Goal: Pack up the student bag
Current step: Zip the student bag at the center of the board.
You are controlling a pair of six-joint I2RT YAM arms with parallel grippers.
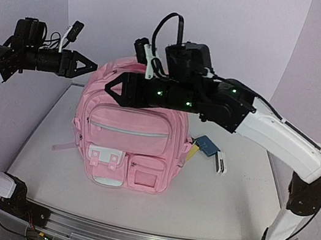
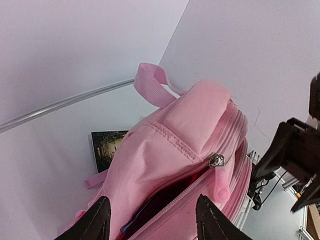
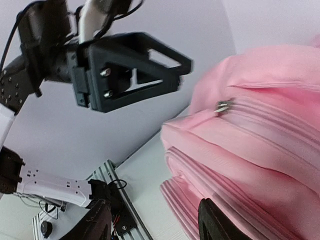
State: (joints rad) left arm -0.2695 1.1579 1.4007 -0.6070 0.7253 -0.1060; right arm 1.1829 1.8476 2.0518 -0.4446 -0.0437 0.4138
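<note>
Student bag (image 1: 130, 133) standing upright at middle of table (image 1: 228, 194), front pockets (image 1: 127, 170) facing near edge, top zip (image 2: 216, 160) gaping partway. Blue book (image 1: 207, 145) lying just beside bag, right-arm side. Left claw (image 1: 92, 66) and right claw (image 1: 110, 88) hovering near bag top, facing each other; jaws of both standing wide, gripping nothing.

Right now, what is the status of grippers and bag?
Left gripper open, right gripper open, both empty. Student bag upright, zip partly open. Book beside bag.

Soft, even, bright light fills all three views, with no glare and only a faint shadow around the foot of the backpack (image 1: 127, 151) on the pale table (image 1: 227, 200). The right wrist view is slightly soft, most of all on the nearest pink fabric.
</note>
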